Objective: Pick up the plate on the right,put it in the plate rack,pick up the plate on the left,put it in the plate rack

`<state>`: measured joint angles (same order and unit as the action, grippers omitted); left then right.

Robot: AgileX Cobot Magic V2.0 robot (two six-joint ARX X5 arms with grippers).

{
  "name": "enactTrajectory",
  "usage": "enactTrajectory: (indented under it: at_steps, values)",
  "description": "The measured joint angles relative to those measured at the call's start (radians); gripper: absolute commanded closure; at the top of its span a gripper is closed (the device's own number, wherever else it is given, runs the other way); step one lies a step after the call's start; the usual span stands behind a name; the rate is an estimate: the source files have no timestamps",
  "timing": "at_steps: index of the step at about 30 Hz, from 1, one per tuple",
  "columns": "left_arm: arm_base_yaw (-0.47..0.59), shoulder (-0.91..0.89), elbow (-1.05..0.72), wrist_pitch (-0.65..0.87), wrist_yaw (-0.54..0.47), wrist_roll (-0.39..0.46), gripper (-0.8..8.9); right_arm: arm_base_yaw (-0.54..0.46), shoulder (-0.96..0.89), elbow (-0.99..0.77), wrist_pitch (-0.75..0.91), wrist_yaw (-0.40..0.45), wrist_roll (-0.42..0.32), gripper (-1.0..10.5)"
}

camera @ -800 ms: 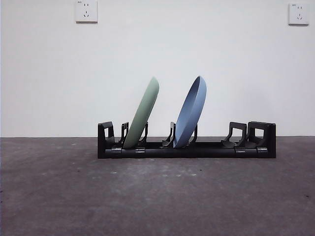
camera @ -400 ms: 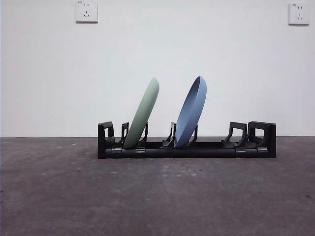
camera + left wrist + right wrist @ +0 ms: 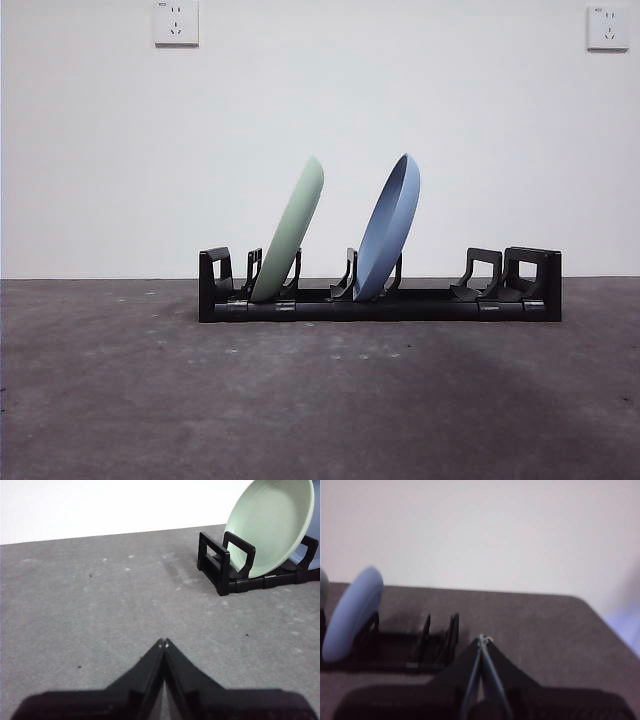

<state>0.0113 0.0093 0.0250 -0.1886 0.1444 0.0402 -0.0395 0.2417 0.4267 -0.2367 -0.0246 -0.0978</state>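
Against a plain white wall carrying two electrical sockets, we are looking across a dark grey table where the black plate rack is sitting lengthwise, its taller brackets closing off each end. Two plates are already standing in it, both leaning the same way. The pale green plate is resting in a slot near one end, and the blue plate is occupying a slot close to the middle, with a free gap between them. The prongs toward the far end from the green plate are holding nothing.

We are seeing our left hand hovering over bare table, well apart from the rack, its two black jaws pressed together tip to tip and gripping nothing; from its wrist camera the green plate's hollow face is showing behind the end bracket. Our right hand is likewise closed on nothing, its tips meeting in a point, with the blurred blue plate and several vacant prongs lying off to its side. Neither arm is appearing in the front view.
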Motion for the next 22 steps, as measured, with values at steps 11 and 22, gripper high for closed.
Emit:
enactTrajectory:
  at_steps: [11, 22]
  values:
    - [0.0, 0.0, 0.0, 0.0, 0.0, 0.0, 8.17, 0.0, -0.204, -0.34, 0.044, 0.017, 0.102, 9.4]
    - [0.0, 0.003, 0.0, 0.0, 0.0, 0.0, 8.17, 0.0, -0.232, -0.402, 0.05, 0.017, 0.111, 9.4]
